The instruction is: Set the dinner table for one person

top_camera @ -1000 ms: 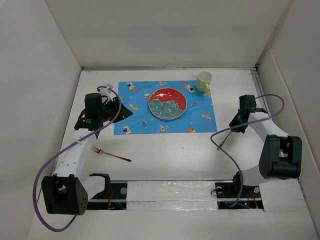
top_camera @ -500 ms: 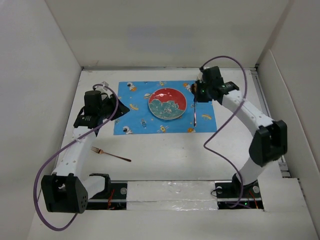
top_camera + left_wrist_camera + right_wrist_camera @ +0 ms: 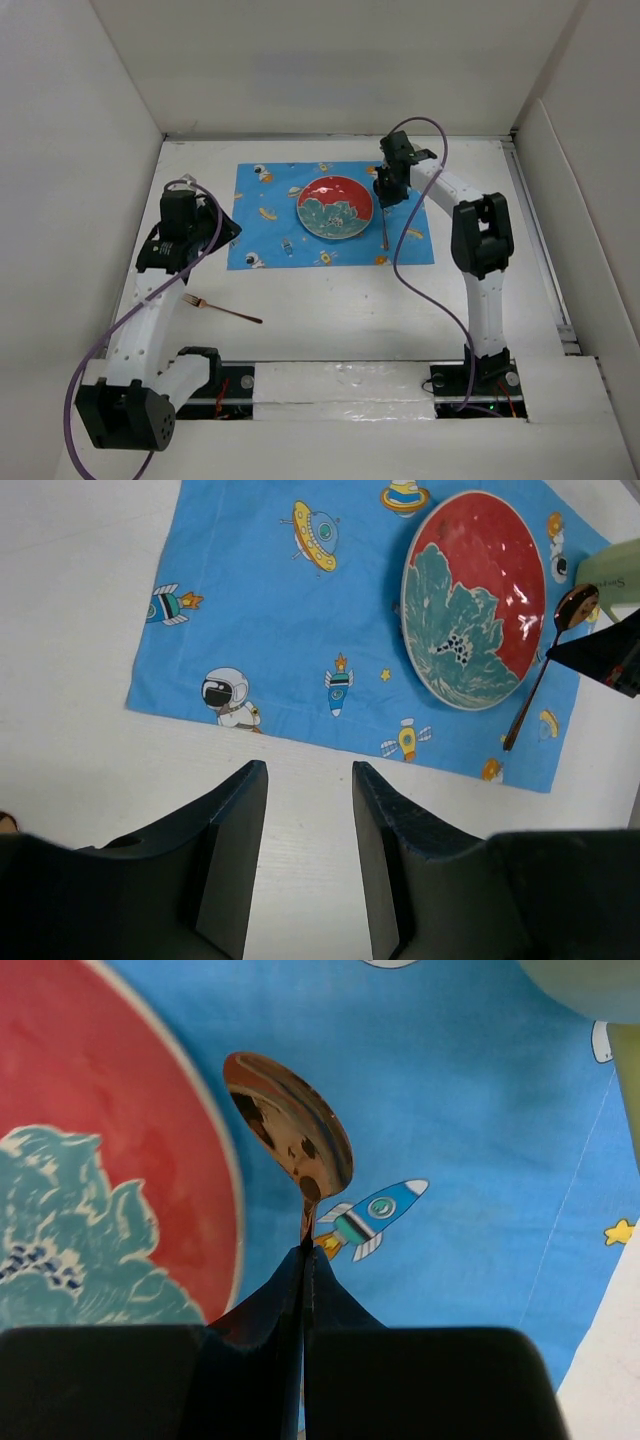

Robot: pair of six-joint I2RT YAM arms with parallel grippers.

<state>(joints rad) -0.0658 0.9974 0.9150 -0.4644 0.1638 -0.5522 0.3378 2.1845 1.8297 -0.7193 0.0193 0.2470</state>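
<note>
The white dinner table (image 3: 330,300) carries a blue space-print mat (image 3: 280,205). On the mat rests a red and teal plate (image 3: 335,207). My right gripper (image 3: 385,198) hangs over the mat just right of the plate and is shut on a copper spoon (image 3: 290,1125). The spoon's handle (image 3: 385,232) points toward the near edge. A pale green cup (image 3: 615,570) stands at the mat's far right corner, behind the right arm. A copper fork (image 3: 222,309) lies on the bare table. My left gripper (image 3: 308,770) is open and empty by the mat's left near edge.
White wall panels (image 3: 80,150) close in the left, back and right sides. The left arm's purple cable (image 3: 95,350) loops near the fork. The right arm (image 3: 480,240) stretches along the mat's right side.
The right arm swung in from the right side with the spoon and now holds it beside the plate. The left gripper widened a little and drew back toward the near left.
</note>
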